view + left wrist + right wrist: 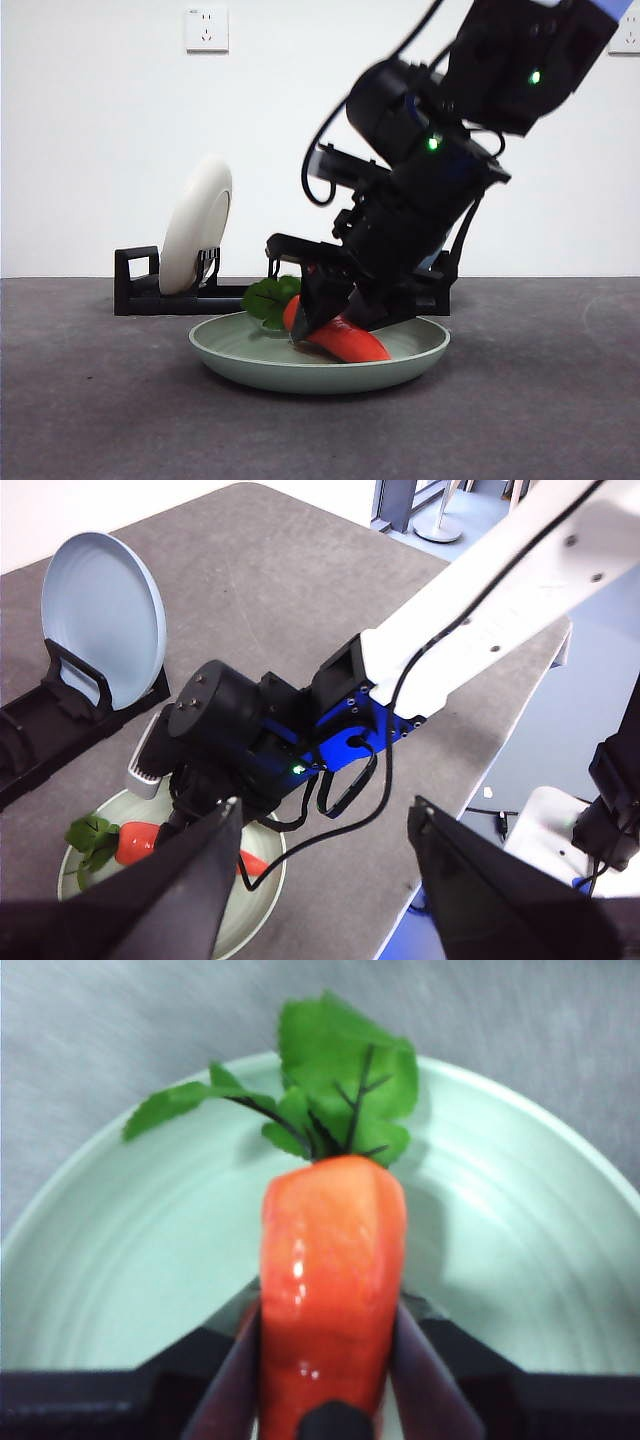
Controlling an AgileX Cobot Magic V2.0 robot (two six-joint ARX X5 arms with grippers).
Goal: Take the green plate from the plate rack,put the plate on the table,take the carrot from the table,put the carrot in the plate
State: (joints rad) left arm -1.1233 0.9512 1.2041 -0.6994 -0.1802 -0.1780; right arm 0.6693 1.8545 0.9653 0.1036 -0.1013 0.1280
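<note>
The right gripper (335,318) is down inside the green plate (400,362), its 2 black jaws clamped on the carrot (345,340), one on each side of the orange body. In the right wrist view the carrot (332,1290) runs straight out from between the jaws, leaves (335,1070) at the far end, so its long axis follows the gripper's own line. The plate (520,1250) fills that view behind it.

From the front, the carrot lies low and tilted in the plate: the leafy end (272,297) sits higher, toward the rack, and the tapered tip points down and to the right of that view, at or close to the plate floor. I cannot tell whether the tip is touching the plate. The plate sits flat on the table (90,400), just in front of the rack (140,285).

A cream-white plate (195,235) stands upright in the rack at the end with the square loop. The left wrist view shows a blue plate (100,615) standing in the rack (60,715) too.

The left gripper (325,880) hangs high above the table, well apart from the plate (255,905), its jaws wide apart with nothing between them. A wall socket (206,28) is on the white wall behind.
</note>
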